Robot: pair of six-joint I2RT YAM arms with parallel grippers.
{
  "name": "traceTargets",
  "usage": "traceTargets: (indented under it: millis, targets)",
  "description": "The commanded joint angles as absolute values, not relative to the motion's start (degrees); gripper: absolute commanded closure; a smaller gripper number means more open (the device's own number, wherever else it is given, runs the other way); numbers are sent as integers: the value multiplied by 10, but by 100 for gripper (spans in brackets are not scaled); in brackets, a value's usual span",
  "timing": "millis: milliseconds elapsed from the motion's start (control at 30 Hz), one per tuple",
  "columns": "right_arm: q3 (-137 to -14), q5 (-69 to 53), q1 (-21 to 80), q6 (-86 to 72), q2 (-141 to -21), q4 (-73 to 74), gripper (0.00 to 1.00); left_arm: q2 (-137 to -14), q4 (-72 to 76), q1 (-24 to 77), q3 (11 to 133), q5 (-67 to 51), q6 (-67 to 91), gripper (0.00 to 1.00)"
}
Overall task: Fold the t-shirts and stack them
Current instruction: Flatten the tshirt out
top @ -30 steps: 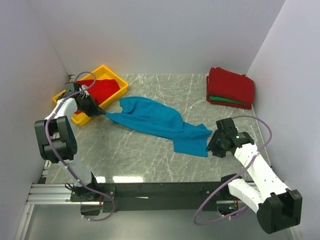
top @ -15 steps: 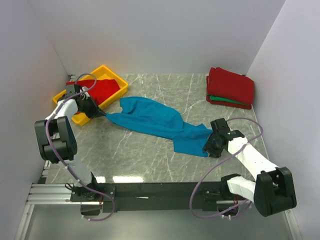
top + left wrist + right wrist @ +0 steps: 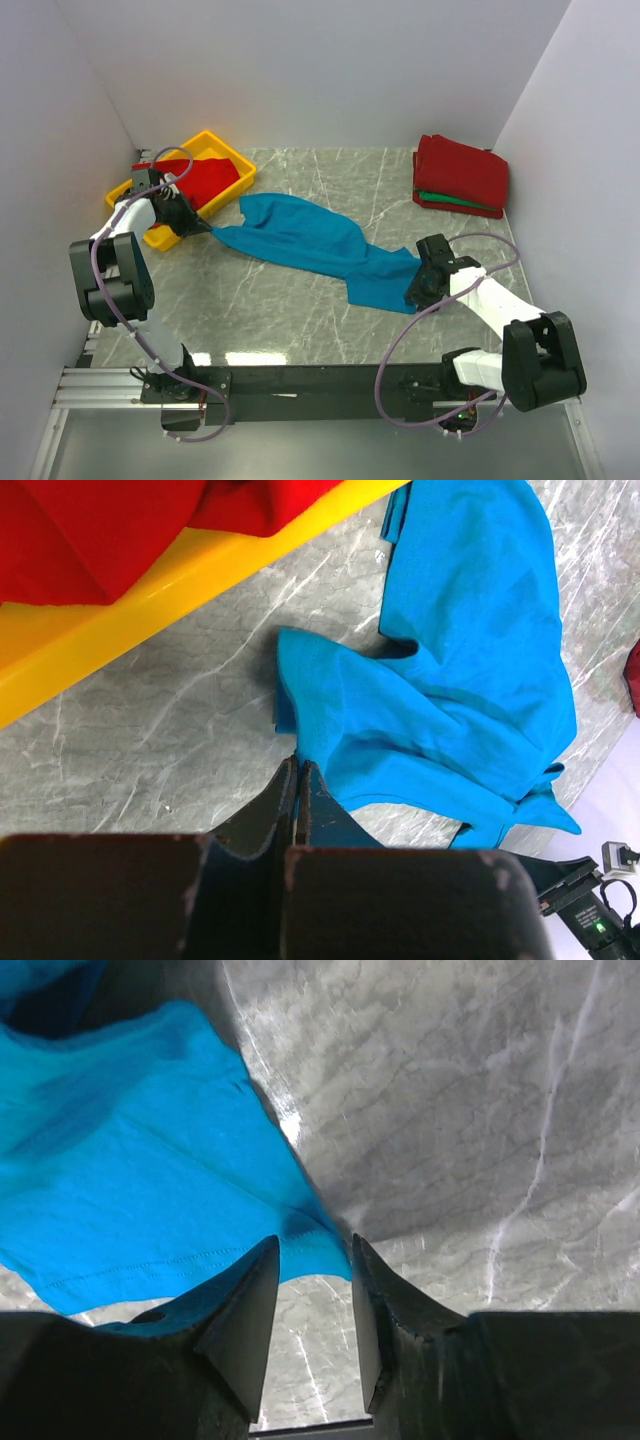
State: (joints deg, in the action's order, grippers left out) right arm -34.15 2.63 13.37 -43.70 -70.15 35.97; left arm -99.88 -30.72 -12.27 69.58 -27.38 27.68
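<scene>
A yellow tray (image 3: 232, 153) holding a red shirt (image 3: 200, 178) is sitting far left. A red and green stack (image 3: 460, 172) is lying far right. The blue shirt (image 3: 320, 245) is lying on the surface (image 3: 300, 310) between them, stretching long from far left to near right. The left jaws are pinching its left tip tight. The right jaws are standing open around its right corner.

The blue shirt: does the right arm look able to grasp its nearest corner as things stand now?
Probably yes. The right gripper stands open at that corner of the blue shirt, the hem showing between its jaws. Nothing lies in the way; only bare table is around it.
</scene>
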Motion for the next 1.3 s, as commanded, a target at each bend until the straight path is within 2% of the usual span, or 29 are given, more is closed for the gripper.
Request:
traceTargets:
  millis: [0, 333, 533, 667, 867, 1000, 1133, 1267]
  targets:
    - [-334, 47, 135, -445, -711, 332, 59, -981, -301, -120, 707, -286, 271, 100]
    - [-318, 44, 134, -446, -730, 317, 67, -981, -301, -120, 707, -284, 270, 100]
    - [-320, 32, 134, -441, -710, 328, 82, -981, -299, -120, 703, -284, 271, 100]
    - [-337, 18, 134, -425, -691, 346, 100, -982, -299, -120, 703, -284, 271, 100]
    - [-392, 7, 135, -410, -645, 393, 100, -973, -298, -119, 700, -272, 270, 100]
    - [-473, 12, 132, -400, -634, 428, 100, -971, -302, -96, 715, -245, 272, 100]
    - [-561, 15, 116, -369, -663, 445, 100, -977, -295, -75, 742, -238, 297, 100]
    - [-681, 2, 77, -336, -717, 442, 100, -1002, -295, -51, 829, -236, 336, 99]
